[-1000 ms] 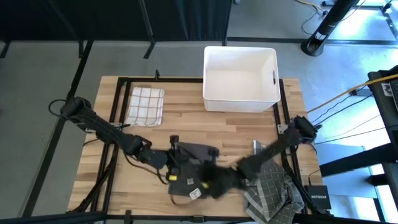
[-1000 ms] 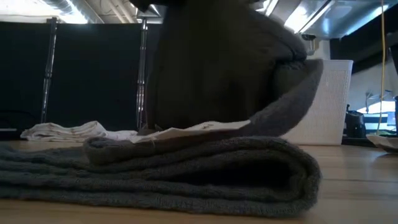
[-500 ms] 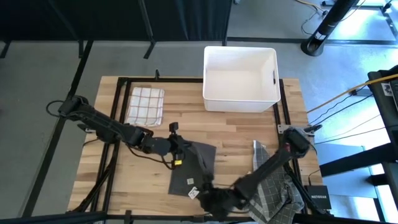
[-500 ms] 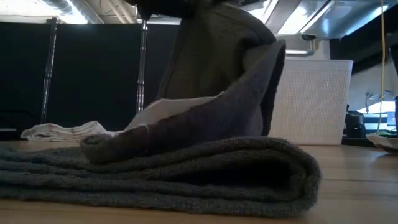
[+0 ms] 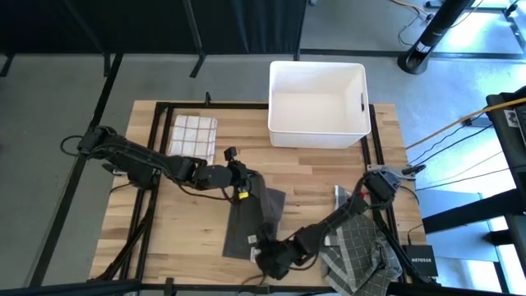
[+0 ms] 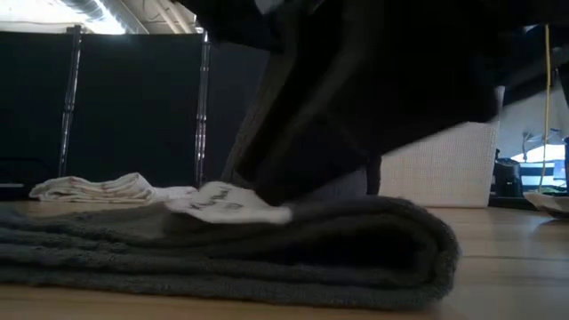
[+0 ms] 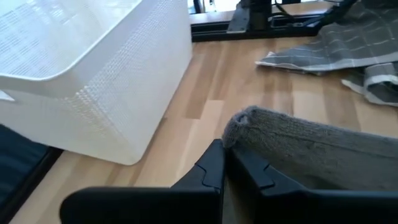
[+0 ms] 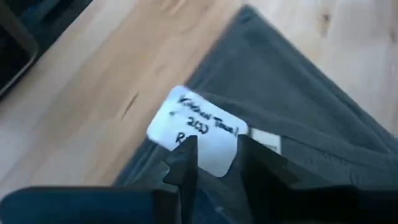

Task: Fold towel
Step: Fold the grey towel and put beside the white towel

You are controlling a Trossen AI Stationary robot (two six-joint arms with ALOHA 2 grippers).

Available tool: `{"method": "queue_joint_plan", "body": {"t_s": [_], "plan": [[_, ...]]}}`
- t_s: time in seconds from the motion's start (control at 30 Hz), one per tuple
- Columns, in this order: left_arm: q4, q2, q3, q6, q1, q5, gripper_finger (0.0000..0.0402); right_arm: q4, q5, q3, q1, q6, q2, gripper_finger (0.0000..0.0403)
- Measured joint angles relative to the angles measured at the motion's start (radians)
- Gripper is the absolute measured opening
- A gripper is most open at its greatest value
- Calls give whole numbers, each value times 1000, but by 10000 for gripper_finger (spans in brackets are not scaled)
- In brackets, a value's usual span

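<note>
A dark grey towel (image 5: pixel 259 222) lies folded near the table's near edge; it fills the foreground of the low view (image 6: pixel 267 258). Its white label (image 6: pixel 227 203) rests on top and also shows in the right wrist view (image 8: pixel 199 134). My left gripper (image 5: pixel 245 195) is shut at the towel's far corner. My right gripper (image 5: pixel 267 259) sits low at the near edge, its fingers either side of the label. My left gripper pinches the towel's far corner (image 7: pixel 239 119) between its two fingers (image 7: pixel 214 163), coming in slanting from the table's left. The corner pokes out just past the fingertips; the towel hangs from there down to the table. My right gripper is part open over the towel's near edge at the label (image 8: pixel 186 140), not yet holding it. That edge lies down on the layers beneath; how many layers the edge itself has cannot be told.
A white bin (image 5: pixel 318 103) stands at the far edge, close ahead in the left wrist view (image 7: pixel 81 68). A folded checked towel (image 5: pixel 191 138) lies far left. A heap of grey plaid cloths (image 5: pixel 357 247) sits at the near right corner.
My left gripper has moved toward the far edge and slightly right, and my right gripper toward the near edge, so they have drawn apart along the towel. The label end of the raised flap has come down onto the layers below.
</note>
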Motion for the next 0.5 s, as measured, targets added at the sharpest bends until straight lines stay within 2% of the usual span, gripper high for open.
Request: {"method": "queue_joint_plan", "body": {"t_s": [0.1,0.3,0.5], "plan": [[0,0,0,-1,6,0,6,-47,-1,0,2,-67,0,113],[-2,0,0,-7,6,0,6,-97,74,2,5,-160,0,112],[-8,1,0,-8,10,0,4,-188,107,85,43,-166,0,112]]}}
